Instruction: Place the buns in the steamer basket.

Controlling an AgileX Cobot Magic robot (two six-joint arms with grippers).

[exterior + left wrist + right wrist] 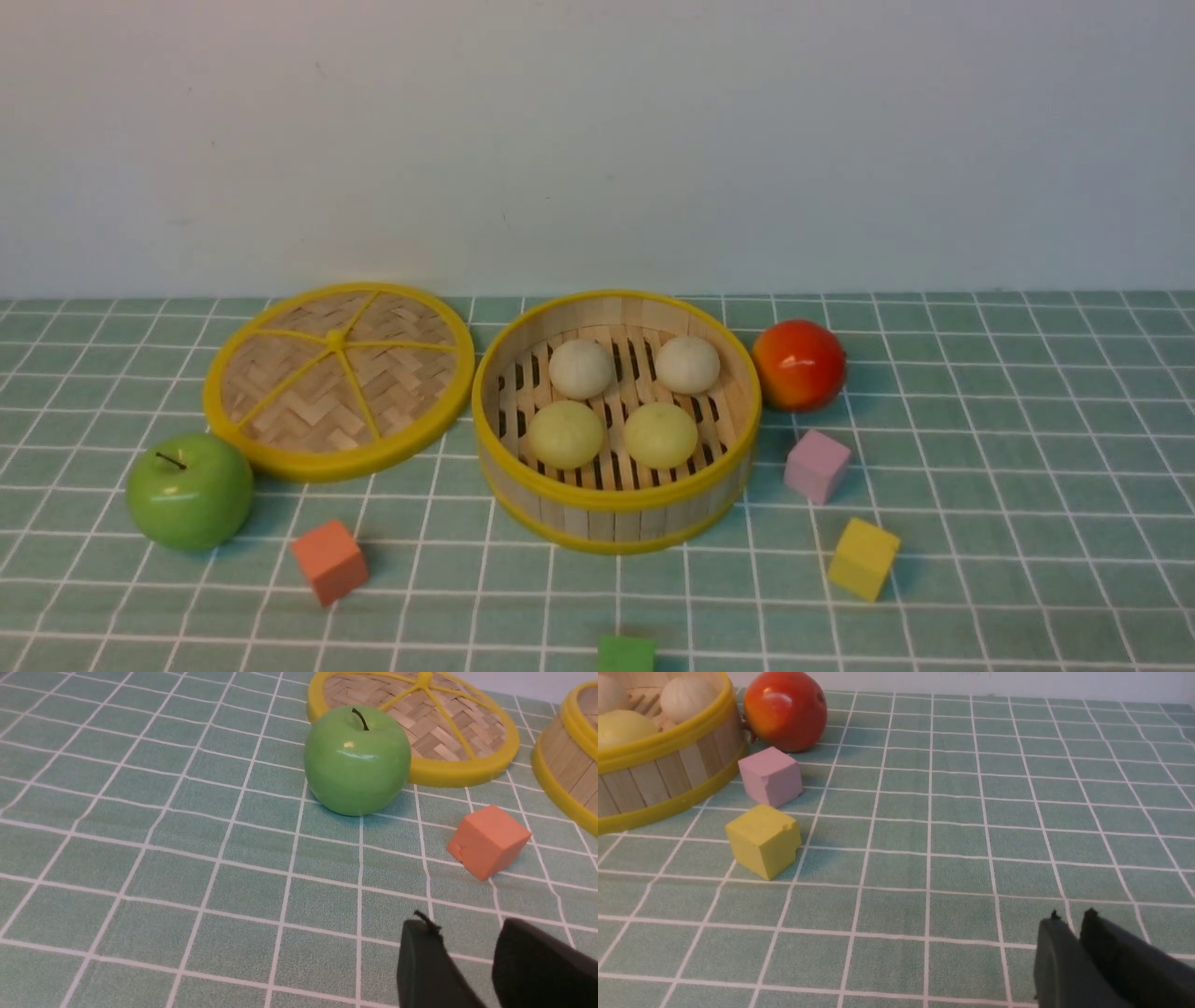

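Four buns, all inside the steamer basket: two off-white buns in the half farther from the fingers, two pale yellow-green buns in the nearer half. All four rest on the slatted floor, apart from one another. Basket upright, uncovered, forward of both pairs of fingers and well apart from them.

Left gripper: fingers apart, a clear gap between the tips; nothing held, nothing touched at the tips. Right gripper: fingertips close together with a narrow gap showing; nothing held between them. Neither gripper shows in the front view.

Woven lid: flat on the checked tablecloth, beyond the left fingers, just beside the basket; knob and spokes face up. Green apple: just beside the lid, on the side toward the left fingers. Orange cube: nearer the left fingers than the lid is.

Red apple: forward of the right fingers, just beside the basket wall; contact cannot be told. Pink cube: between the red apple and the yellow cube, which lies nearer the right fingers. Green cube: on the robot's side of the basket, partly cut off by the front view's edge.
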